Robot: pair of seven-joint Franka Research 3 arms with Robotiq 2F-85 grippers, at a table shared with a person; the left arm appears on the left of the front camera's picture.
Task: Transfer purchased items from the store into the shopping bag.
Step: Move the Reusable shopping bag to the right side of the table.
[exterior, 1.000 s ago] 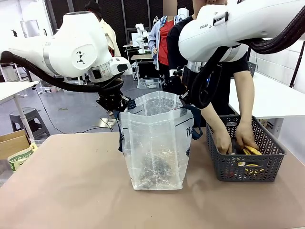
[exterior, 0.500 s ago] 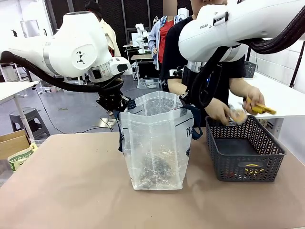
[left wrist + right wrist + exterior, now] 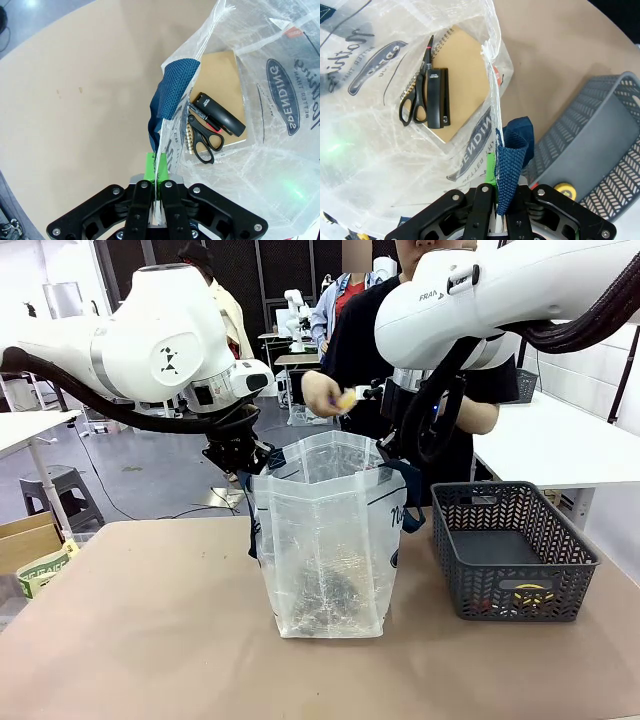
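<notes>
Left gripper (image 3: 244,458), fingers clamped on the left rim of the shopping bag (image 3: 330,550) standing mid-tabletop; a person's hand (image 3: 322,393) holding a yellow item above it; right gripper (image 3: 494,192), fingers clamped on its right rim and strap; the store (image 3: 478,590) near the right edge.

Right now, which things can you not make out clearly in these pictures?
- Front view: yellow item in the person's hand, too small to identify.
- Front view: yellow object in the basket, half hidden by its lattice wall.
- Right wrist view: bag lettering, creased, partly folded.
</notes>
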